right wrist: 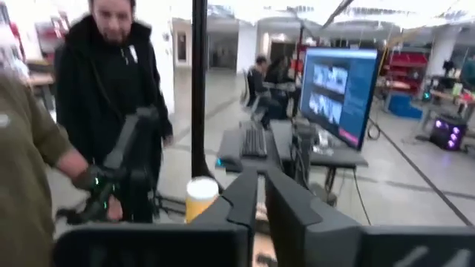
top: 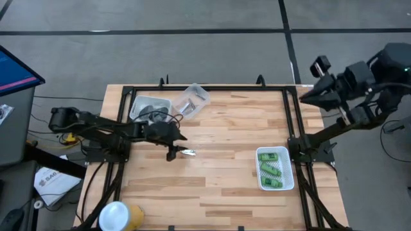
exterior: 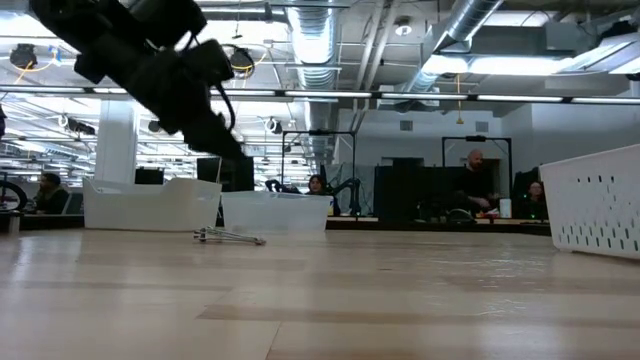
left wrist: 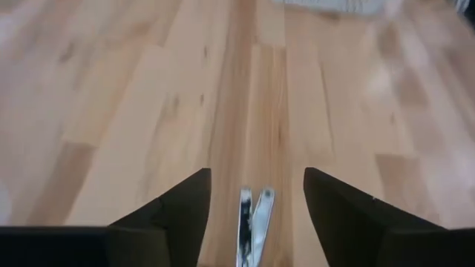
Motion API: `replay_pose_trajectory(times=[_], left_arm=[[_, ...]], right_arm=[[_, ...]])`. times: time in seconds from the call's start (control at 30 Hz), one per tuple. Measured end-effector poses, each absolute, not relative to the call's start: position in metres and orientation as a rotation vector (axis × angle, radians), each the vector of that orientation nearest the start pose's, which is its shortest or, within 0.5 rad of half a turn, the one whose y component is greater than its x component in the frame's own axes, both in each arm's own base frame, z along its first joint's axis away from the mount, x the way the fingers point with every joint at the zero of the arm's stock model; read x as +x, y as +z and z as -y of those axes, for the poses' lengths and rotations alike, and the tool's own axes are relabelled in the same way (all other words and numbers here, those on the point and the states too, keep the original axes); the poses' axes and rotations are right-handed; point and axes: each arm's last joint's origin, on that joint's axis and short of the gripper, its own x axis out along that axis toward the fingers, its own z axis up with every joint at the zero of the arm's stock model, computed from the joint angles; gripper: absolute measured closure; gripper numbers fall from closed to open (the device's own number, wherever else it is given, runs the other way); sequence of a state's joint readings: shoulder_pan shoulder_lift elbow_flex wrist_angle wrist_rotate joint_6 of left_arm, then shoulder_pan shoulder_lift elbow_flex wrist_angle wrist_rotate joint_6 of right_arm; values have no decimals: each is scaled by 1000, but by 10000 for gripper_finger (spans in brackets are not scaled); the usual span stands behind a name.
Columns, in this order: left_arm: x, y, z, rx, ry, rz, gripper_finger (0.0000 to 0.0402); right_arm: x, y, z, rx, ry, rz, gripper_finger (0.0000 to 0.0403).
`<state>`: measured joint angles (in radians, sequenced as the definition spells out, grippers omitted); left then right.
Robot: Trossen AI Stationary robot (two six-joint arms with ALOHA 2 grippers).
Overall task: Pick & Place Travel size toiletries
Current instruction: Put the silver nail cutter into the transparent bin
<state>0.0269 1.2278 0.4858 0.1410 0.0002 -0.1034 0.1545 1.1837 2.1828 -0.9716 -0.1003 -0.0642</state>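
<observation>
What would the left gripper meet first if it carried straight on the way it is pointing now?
Probably the bare tabletop beyond the silver grooming tool, which lies below the left gripper's open fingers; its exact height above it is unclear.

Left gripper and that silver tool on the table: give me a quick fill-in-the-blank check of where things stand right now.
1. The left gripper has its fingers ____ above the silver grooming tool.
2. The silver grooming tool lies on the ____ tabletop.
3. The bright green bottles sit inside the white ____ near the table's right edge.
4. The right gripper is raised off the table's right side with its fingers ____.

Missing words: open; wooden; basket; shut
</observation>
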Motion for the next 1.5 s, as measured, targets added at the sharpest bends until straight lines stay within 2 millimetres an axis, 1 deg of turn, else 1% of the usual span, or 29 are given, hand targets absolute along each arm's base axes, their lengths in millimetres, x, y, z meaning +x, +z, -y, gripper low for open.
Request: replay_pose_trajectory(times=[0.1, 0.23, 0.37, 0.47, 0.53, 0.67, 0.77, 0.83, 0.9, 1.0, 1.07, 1.1, 1.13, 1.17, 1.2, 1.3, 1.33, 1.4, 1.47, 1.5], left_arm=[[236, 163, -5, -89, 45, -659, 174], [240, 149, -4, -52, -1, -723, 151], [241, 138, -5, -39, 3, -774, 142], [243, 131, -5, 0, -10, -800, 145], [244, 126, -5, 4, -12, -816, 148], [246, 117, -5, 3, -12, -848, 153], [246, 112, -5, 3, -12, -865, 158], [246, 110, -5, 3, -12, -875, 163], [247, 108, -5, 3, -12, -879, 171], [247, 105, -5, 1, -14, -883, 196], [247, 102, -6, 6, -7, -892, 222], [246, 101, -6, 10, 2, -897, 236], [246, 99, -6, 12, 11, -905, 252], [245, 97, -6, 12, 16, -917, 268], [245, 96, -6, 13, 19, -920, 283], [245, 95, -6, 29, 14, -919, 323], [245, 95, -6, 39, 9, -919, 334], [245, 97, -6, 43, 8, -916, 351], [245, 97, -6, 43, 8, -911, 353], [245, 100, -6, 40, 11, -899, 353]], right_arm=[[88, 580, -19, -90, 245, -14, 398], [67, 564, -16, -77, 266, -19, 393], [48, 539, -12, -44, 266, 16, 398], [40, 513, -10, -29, 260, 66, 401], [31, 496, -8, -14, 259, 127, 399], [9, 454, -2, 34, 231, 263, 402], [2, 418, 0, 65, 212, 328, 402], [-4, 399, 1, 73, 212, 386, 402], [-11, 384, 3, 100, 219, 451, 402], [-16, 359, 4, 137, 227, 475, 402], [-8, 353, 2, 155, 229, 467, 402], [-5, 348, 1, 153, 230, 427, 402], [-5, 348, 1, 152, 232, 423, 402], [-5, 353, 1, 155, 234, 448, 402], [-2, 353, 1, 155, 234, 445, 402], [8, 344, -2, 141, 230, 366, 402], [7, 346, -1, 140, 230, 385, 402], [5, 344, -1, 140, 230, 404, 402], [6, 340, -1, 120, 229, 404, 403], [10, 335, -2, 109, 228, 381, 403]])
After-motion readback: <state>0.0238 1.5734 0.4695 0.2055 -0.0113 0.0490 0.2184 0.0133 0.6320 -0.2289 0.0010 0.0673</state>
